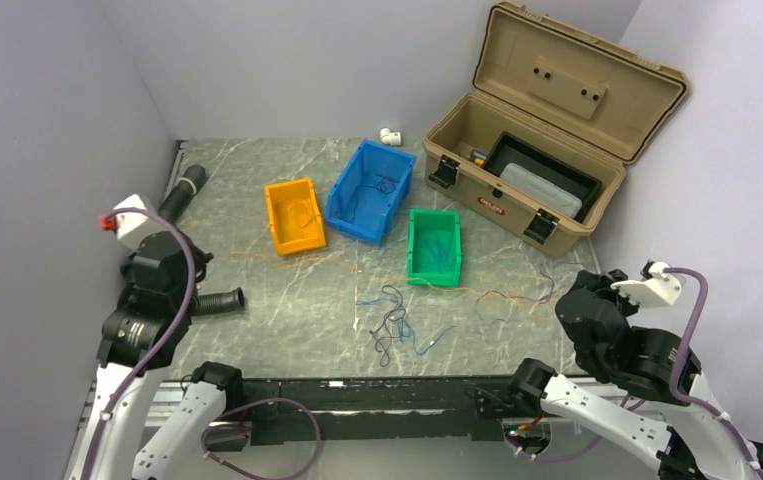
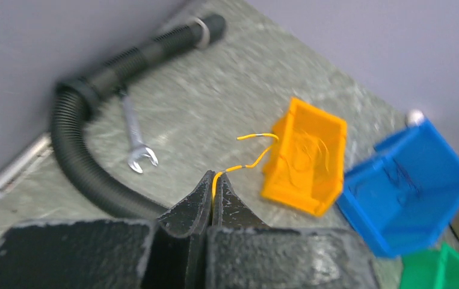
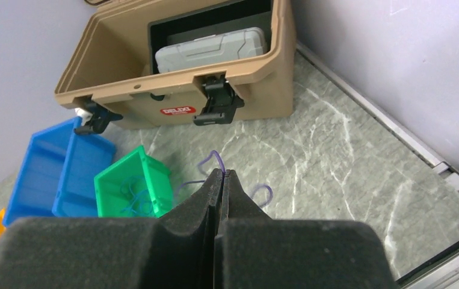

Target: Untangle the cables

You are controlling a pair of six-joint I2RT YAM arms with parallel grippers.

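A loose tangle of blue and dark cables lies on the table in front of the green bin. Thin yellow cables trail to its right. My left gripper is shut on a yellow cable that runs toward the orange bin. In the top view this gripper is at the left, above the table. My right gripper is shut on a purple cable, held above the table near the green bin. In the top view it is at the right.
The orange bin, a blue bin and the green bin each hold a few cables. An open tan toolbox stands at the back right. A black corrugated hose and a wrench lie at the left wall.
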